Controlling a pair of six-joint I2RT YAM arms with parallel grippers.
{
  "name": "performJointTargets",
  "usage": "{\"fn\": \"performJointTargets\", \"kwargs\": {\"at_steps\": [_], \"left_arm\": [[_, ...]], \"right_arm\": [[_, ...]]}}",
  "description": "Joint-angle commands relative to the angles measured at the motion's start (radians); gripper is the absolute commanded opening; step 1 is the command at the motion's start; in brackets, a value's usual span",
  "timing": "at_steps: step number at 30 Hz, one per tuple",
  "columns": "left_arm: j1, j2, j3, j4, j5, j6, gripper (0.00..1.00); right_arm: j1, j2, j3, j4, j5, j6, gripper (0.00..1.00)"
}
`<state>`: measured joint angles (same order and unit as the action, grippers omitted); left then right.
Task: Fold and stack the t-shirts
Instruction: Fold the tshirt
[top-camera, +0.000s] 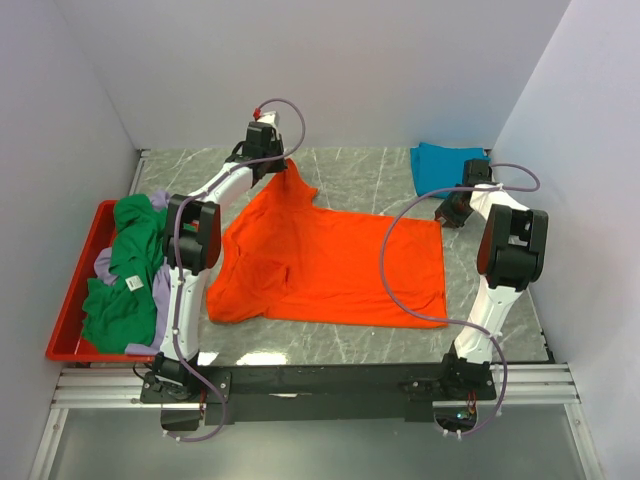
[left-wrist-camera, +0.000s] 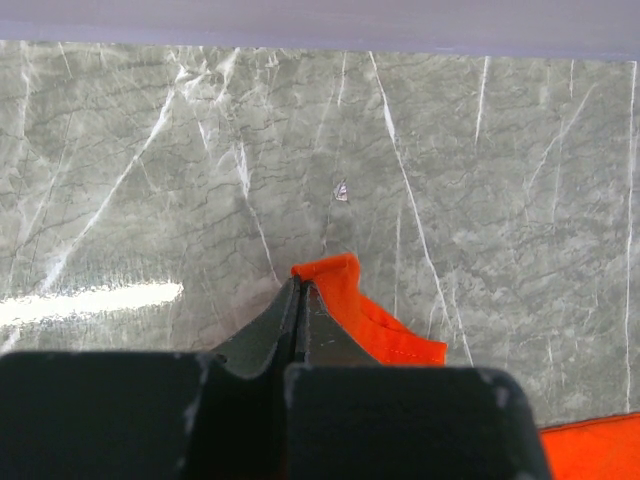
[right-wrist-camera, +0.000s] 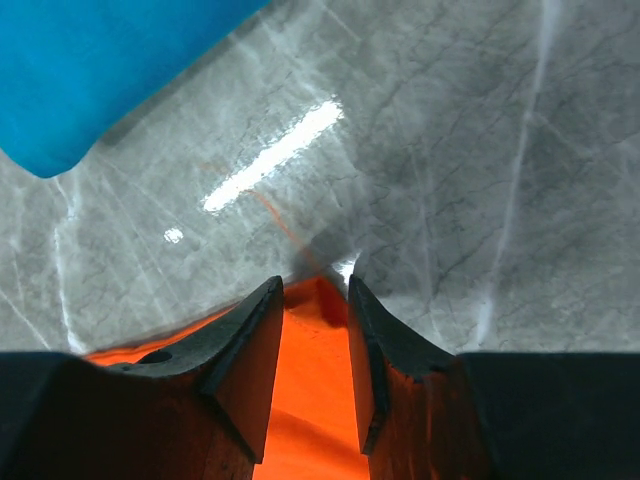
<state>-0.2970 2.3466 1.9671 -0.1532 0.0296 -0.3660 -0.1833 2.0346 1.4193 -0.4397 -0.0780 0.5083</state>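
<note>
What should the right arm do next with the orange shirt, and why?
Probably close the right gripper: its jaws stand apart astride a corner of the orange t-shirt, while the left gripper is shut on another edge.

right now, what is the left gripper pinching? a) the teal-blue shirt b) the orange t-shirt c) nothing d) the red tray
b: the left gripper is shut on a raised edge of the orange t-shirt.
</note>
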Motion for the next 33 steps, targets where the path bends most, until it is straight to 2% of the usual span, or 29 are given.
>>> {"fn": "performJointTargets", "kwargs": {"at_steps": [1, 5, 10, 18, 33], "left_arm": [[-0.001, -0.063, -0.001, 0.040, 0.013, -0.014, 0.00], [-0.001, -0.056, 0.009, 0.038, 0.024, -0.019, 0.00], [-0.001, -0.067, 0.004, 0.030, 0.023, -0.027, 0.00], [-0.001, -0.127, -0.048, 0.035, 0.006, -0.042, 0.00], [-0.016, -0.282, -0.194, 0.026, -0.022, -0.067, 0.00]], "right_arm": [[-0.002, -0.044, 0.003, -0.002, 0.034, 0.004, 0.40], [0.002, -0.025, 0.009, -0.007, 0.014, 0.004, 0.37], [0.005, -0.027, 0.000, -0.004, -0.008, 0.009, 0.26], [0.004, -0.079, -0.017, -0.011, 0.006, 0.015, 0.00], [0.004, -0.197, -0.101, 0.007, 0.020, 0.025, 0.00]]}}
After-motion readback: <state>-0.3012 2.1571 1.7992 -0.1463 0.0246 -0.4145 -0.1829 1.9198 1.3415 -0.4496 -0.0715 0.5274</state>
